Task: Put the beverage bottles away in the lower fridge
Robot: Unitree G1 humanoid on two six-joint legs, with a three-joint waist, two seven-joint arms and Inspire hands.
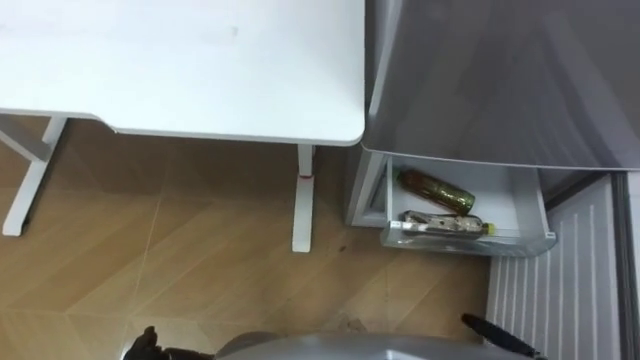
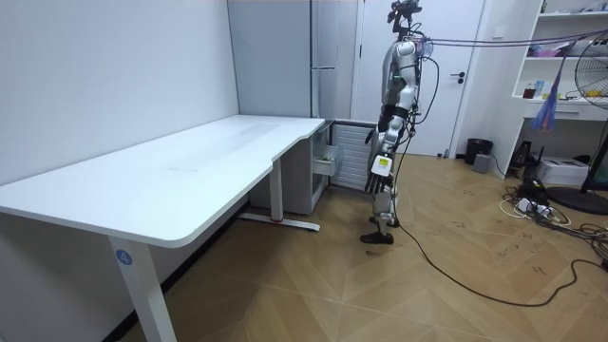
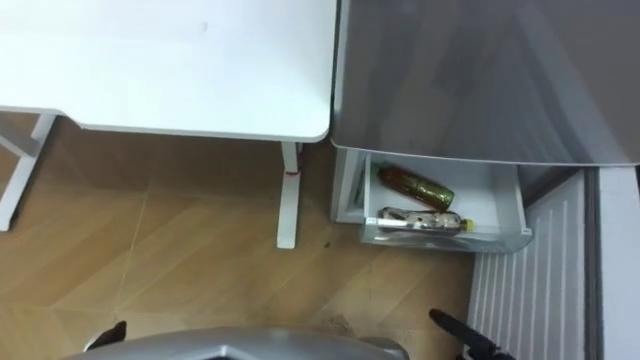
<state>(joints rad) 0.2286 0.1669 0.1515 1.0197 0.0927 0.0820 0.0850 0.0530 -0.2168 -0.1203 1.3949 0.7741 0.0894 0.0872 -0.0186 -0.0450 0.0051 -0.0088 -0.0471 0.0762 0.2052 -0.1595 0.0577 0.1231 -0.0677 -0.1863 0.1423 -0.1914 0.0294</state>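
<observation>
The robot stands upright at the grey fridge [image 1: 500, 80], just past the end of the white desk [image 1: 180, 60]. The lower drawer [image 1: 520, 215] is pulled out, and both drinks are lying in it. A brown bottle [image 1: 437, 188] lies slanted toward the back. A clear bottle with a yellow cap [image 1: 445, 226] lies along the front wall, just beside it. The left hand [image 1: 143, 345] peeks in at the bottom edge and the right hand [image 1: 497, 335] shows low on the right. Neither touches a bottle, and both hands are spread open.
</observation>
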